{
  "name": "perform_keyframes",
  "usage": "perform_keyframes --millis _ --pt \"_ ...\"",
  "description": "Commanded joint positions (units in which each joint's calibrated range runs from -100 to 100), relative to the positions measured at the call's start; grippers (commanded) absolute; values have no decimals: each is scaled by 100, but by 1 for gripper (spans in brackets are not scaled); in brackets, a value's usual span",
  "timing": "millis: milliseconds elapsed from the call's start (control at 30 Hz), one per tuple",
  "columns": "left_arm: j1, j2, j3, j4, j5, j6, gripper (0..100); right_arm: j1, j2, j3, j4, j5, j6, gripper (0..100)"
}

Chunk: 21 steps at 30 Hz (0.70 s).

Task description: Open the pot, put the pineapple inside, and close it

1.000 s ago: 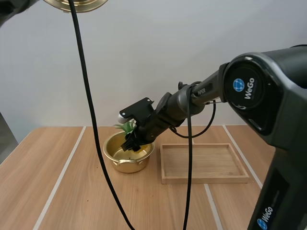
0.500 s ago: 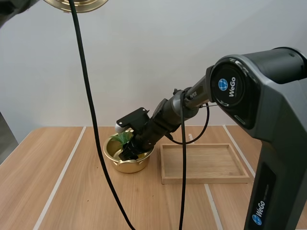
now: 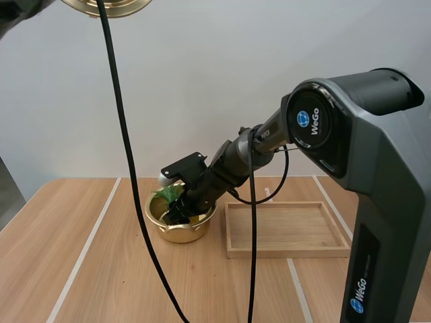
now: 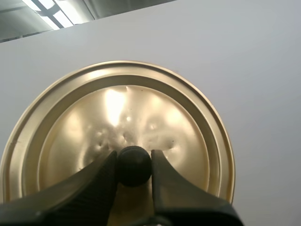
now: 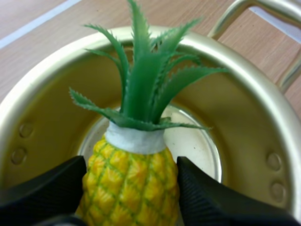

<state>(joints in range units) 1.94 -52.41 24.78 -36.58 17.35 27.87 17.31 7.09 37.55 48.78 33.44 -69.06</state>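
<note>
The pineapple (image 5: 129, 186) was clamped between the two fingers (image 5: 51, 186) of the right gripper (image 5: 130, 169). The fingers pinched its yellow body on opposite sides, just below the white collar. The green leaf crown extended beyond the fingertips.

The gripper and the pineapple were inside the mouth of the pot (image 5: 244, 63). The gold wall of the pot surrounded the fruit on all sides, and the pale pot bottom was visible beyond the crown. Contact between the fruit and the pot bottom could not be determined. A wire handle (image 5: 235, 12) stood on the pot rim on the far side from the gripper.

The pot rested open on the table (image 3: 101, 282). A wooden tray (image 3: 289, 253) lay on the table just beside the pot, to the right of the right gripper.

The lid (image 4: 141, 103) was off the pot. The left gripper (image 4: 134, 159) was closed on the lid, with its fingertips pinching the black knob (image 4: 134, 167) from both sides. In the high view, the lid was held high above the table, up and to the left of the right gripper and well apart from the pot.
</note>
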Motion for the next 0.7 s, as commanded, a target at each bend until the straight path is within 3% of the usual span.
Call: perform_keyframes --millis 0,233,267,300,367,400,433,667 --pt "-17 -35 -50 -95 -198 -57 0 -5 112 94 -168 -35 -33 0" --pt "-17 -35 -50 -95 -198 -57 0 -5 112 94 -168 -56 -33 0" --pt "-17 -35 -50 -95 -198 -57 0 -5 112 94 -168 -101 -33 8" --pt "-17 -35 -50 -95 -198 -57 0 -5 112 94 -168 -166 -33 24" --pt "-17 -35 -50 -95 -198 -57 0 -5 112 94 -156 -362 -33 64" --pt "-17 -35 -50 -95 -198 -57 0 -5 112 94 -132 -490 -24 89" --pt "-17 -35 -50 -95 -198 -57 0 -5 112 94 -107 -622 -24 100" --pt "-17 -35 -50 -95 -198 -57 0 -5 112 94 -107 -698 -24 100"
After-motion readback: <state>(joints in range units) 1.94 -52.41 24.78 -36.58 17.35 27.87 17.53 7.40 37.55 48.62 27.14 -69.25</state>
